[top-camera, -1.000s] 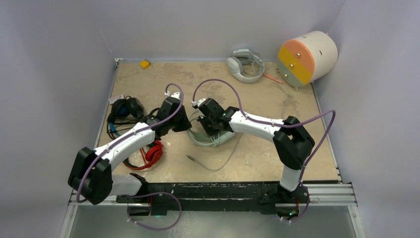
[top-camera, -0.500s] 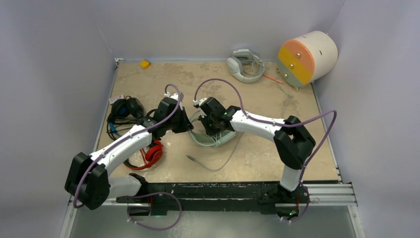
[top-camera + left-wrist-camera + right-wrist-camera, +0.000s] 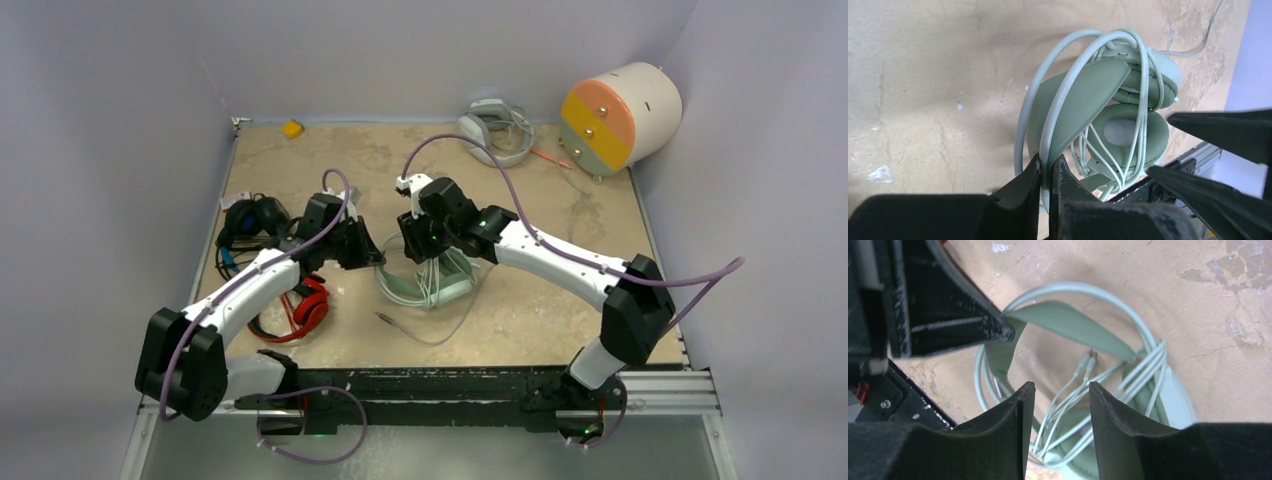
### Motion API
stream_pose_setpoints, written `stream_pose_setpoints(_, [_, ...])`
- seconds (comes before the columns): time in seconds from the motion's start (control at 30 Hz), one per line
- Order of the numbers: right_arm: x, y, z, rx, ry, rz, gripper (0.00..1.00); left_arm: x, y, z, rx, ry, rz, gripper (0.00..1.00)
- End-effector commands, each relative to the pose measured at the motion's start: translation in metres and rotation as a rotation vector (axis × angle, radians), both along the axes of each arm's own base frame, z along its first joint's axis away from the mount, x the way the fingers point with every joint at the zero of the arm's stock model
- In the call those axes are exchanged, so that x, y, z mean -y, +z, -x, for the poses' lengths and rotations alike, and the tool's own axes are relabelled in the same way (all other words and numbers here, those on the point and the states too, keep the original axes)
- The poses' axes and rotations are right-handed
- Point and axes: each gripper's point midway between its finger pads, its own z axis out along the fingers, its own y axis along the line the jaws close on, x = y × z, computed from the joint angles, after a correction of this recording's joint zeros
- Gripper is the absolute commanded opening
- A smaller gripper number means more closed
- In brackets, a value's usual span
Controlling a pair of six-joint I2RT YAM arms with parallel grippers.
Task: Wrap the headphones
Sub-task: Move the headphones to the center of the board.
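Mint-green headphones [image 3: 432, 288] are found near the middle of the worktop [image 3: 560, 200], well to the near-left of the drum [image 3: 620, 112] with the orange and yellow face. Their long axis runs roughly left to right. The headband arch is turned away from the drum, and the two ear cups, folded one against the other, are at the end nearer the drum. The thin cable [image 3: 1143, 366] is looped several times around band and cups, and a separate cable with a plug [image 3: 385, 318] is laid on the worktop on the near side.

The left hand [image 3: 1048, 167] is closed, with the edge of the headband and a cable loop pinched between its fingers. The right hand [image 3: 1058, 390] is held partly open over the cups. Cable strands are seen through the gap between its fingers, and nothing is clamped.

Black-and-blue headphones [image 3: 250, 225] and red-and-black headphones [image 3: 308, 308] are seen much farther left of the drum, past the left arm. A grey-white headset [image 3: 495, 130] is set just left of the drum.
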Motion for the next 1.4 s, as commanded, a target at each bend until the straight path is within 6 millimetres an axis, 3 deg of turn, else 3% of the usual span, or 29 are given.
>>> stream_pose_setpoints(0.0, [0.005, 0.043, 0.005, 0.05, 0.001, -0.08, 0.49, -0.007, 0.016, -0.019, 0.034, 0.025, 0.064, 0.0])
stream_pose_setpoints(0.2, [0.027, 0.062, 0.01, 0.099, -0.052, -0.073, 0.51, -0.059, -0.003, -0.045, -0.014, 0.203, 0.037, 0.0])
stream_pose_setpoints(0.37, [0.049, 0.068, 0.012, 0.139, -0.123, -0.068, 0.51, -0.111, -0.013, -0.06, -0.074, 0.483, 0.057, 0.0])
stream_pose_setpoints(0.53, [0.072, 0.064, 0.011, 0.181, -0.214, -0.057, 0.52, -0.159, -0.025, -0.069, -0.099, 0.705, 0.045, 0.0])
stream_pose_setpoints(0.67, [0.105, 0.046, -0.003, 0.185, -0.317, -0.019, 0.52, -0.2, -0.024, -0.073, -0.086, 0.825, 0.04, 0.0])
stream_pose_setpoints(0.83, [0.141, 0.027, -0.016, 0.09, -0.408, -0.066, 0.51, -0.207, -0.02, -0.087, -0.044, 0.854, 0.079, 0.0])
stream_pose_setpoints(1.03, [0.161, 0.021, -0.02, 0.07, -0.46, -0.103, 0.51, -0.206, -0.025, -0.12, -0.057, 0.84, 0.124, 0.02])
stream_pose_setpoints(1.1, [0.161, 0.018, -0.019, 0.057, -0.452, -0.104, 0.51, -0.203, -0.021, -0.131, -0.055, 0.817, 0.149, 0.12])
stream_pose_setpoints(1.17, [0.158, 0.017, -0.016, 0.045, -0.42, -0.111, 0.53, -0.2, -0.011, -0.137, -0.044, 0.787, 0.146, 0.3])
stream_pose_setpoints(1.27, [0.14, 0.021, -0.004, 0.02, -0.283, -0.163, 0.58, -0.199, 0.005, -0.132, -0.007, 0.799, 0.079, 0.55])
stream_pose_setpoints(1.37, [0.14, 0.025, -0.007, 0.051, -0.27, -0.158, 0.6, -0.197, 0.019, -0.117, 0.021, 0.815, 0.045, 0.59])
